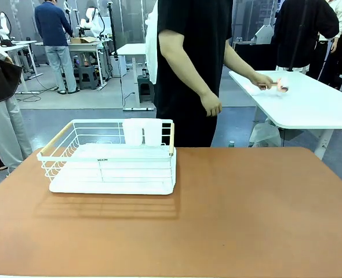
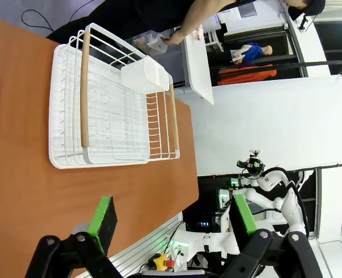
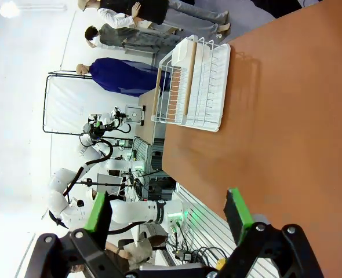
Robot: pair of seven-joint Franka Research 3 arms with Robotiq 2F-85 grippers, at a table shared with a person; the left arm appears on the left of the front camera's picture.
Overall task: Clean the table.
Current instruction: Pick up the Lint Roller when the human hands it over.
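The reddish-brown table (image 1: 235,214) spans the front view; it also appears as the table (image 2: 20,174) in the left wrist view and the table (image 3: 287,116) in the right wrist view. A white wire rack (image 1: 110,157) stands on its left half. In the left wrist view my left gripper (image 2: 174,217) hangs open above the table's near edge, nothing between its green pads. My right gripper (image 3: 168,211) is likewise open and empty, off the table's edge. A person in black stands at the far side, one hand (image 1: 262,81) on something pink on a white table (image 1: 310,104).
The rack (image 2: 110,104) has wooden handles and a white cup holder (image 2: 145,75) at its far end. The white side table stands beyond the far right corner. Other people and benches are farther back.
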